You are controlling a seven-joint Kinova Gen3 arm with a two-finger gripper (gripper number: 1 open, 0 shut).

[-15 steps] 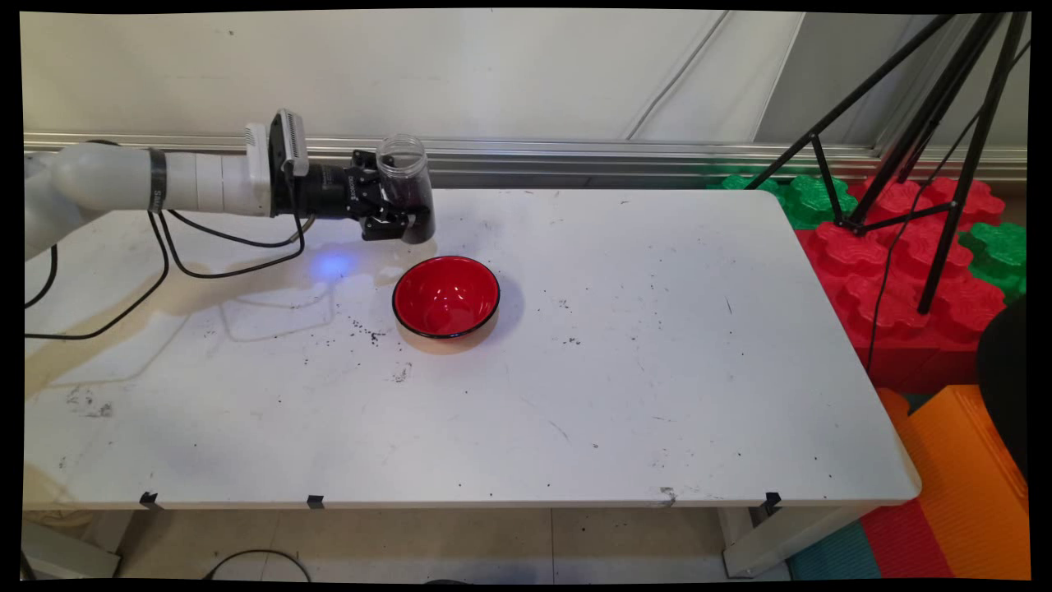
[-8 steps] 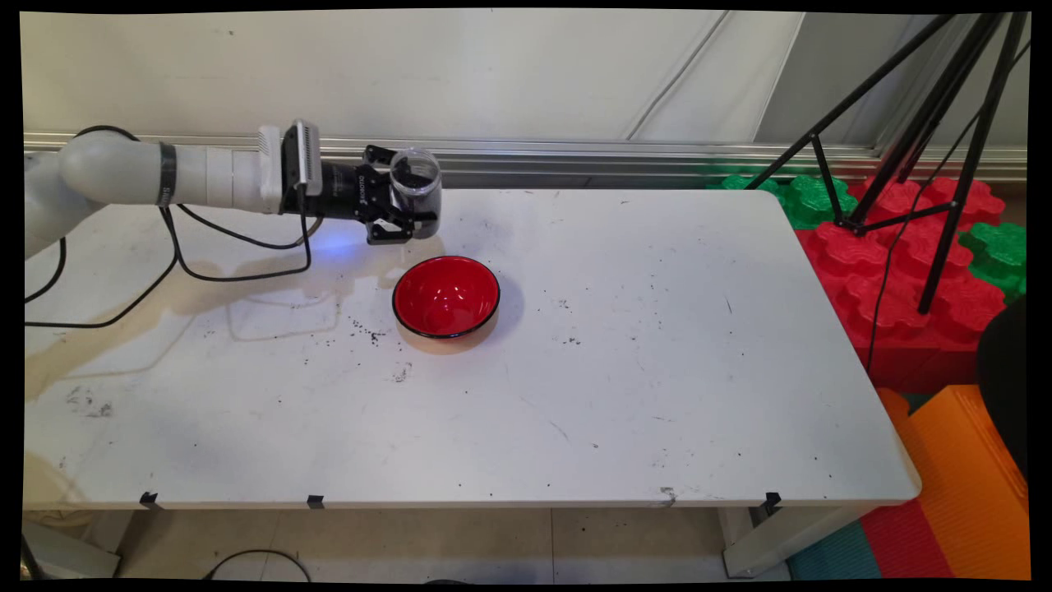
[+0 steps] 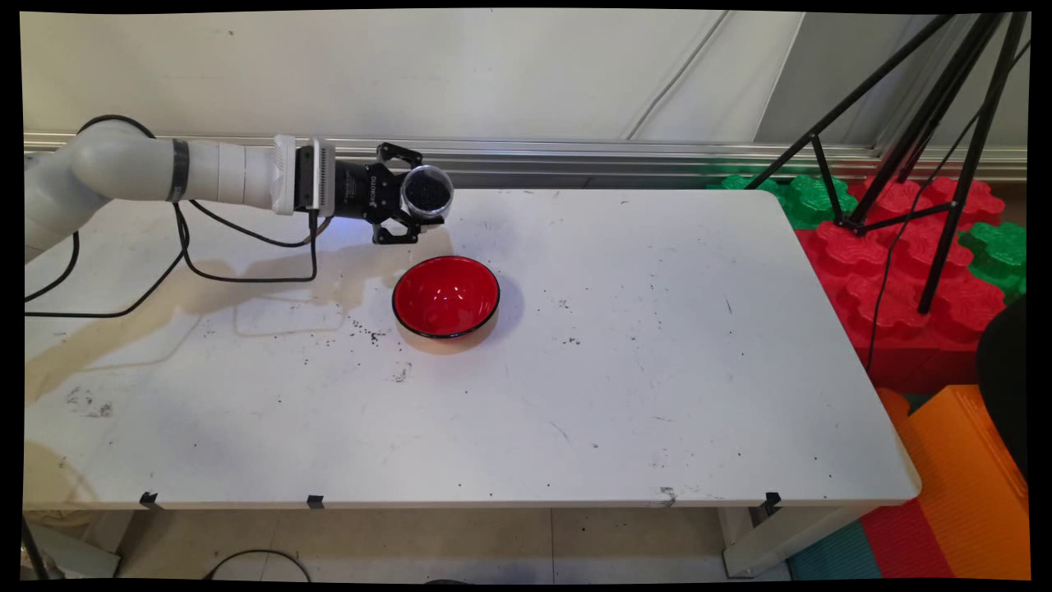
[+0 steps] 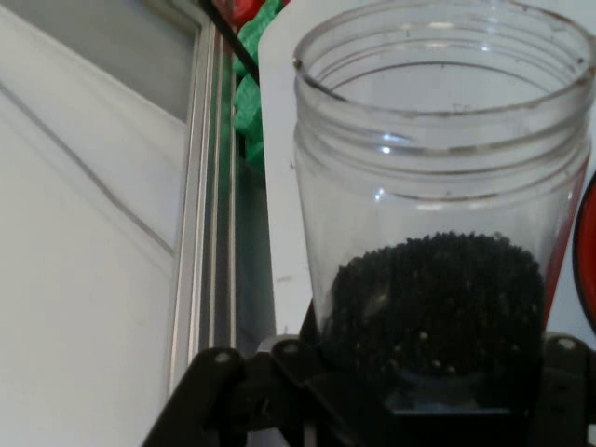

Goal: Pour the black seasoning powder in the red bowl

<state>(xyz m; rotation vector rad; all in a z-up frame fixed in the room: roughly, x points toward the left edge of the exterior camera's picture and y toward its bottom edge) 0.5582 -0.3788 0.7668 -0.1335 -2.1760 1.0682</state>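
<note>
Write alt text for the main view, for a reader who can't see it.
The hand of a white robot arm holds a clear plastic jar of small black granules tipped on its side, mouth toward the camera, above the white table just behind an empty red bowl. Black specks dot the table near the bowl; a black tripod and coloured foam blocks stand at right.

Only the red bowl (image 3: 446,296) interrupts open table (image 3: 657,370).

Clear plastic jar (image 3: 426,192) (image 4: 438,214), lidless, partly filled with fine black granules (image 4: 436,303); tipped with mouth facing near side, held above table. Red bowl (image 3: 445,297), black rim, upright on table just nearward, empty.
</note>
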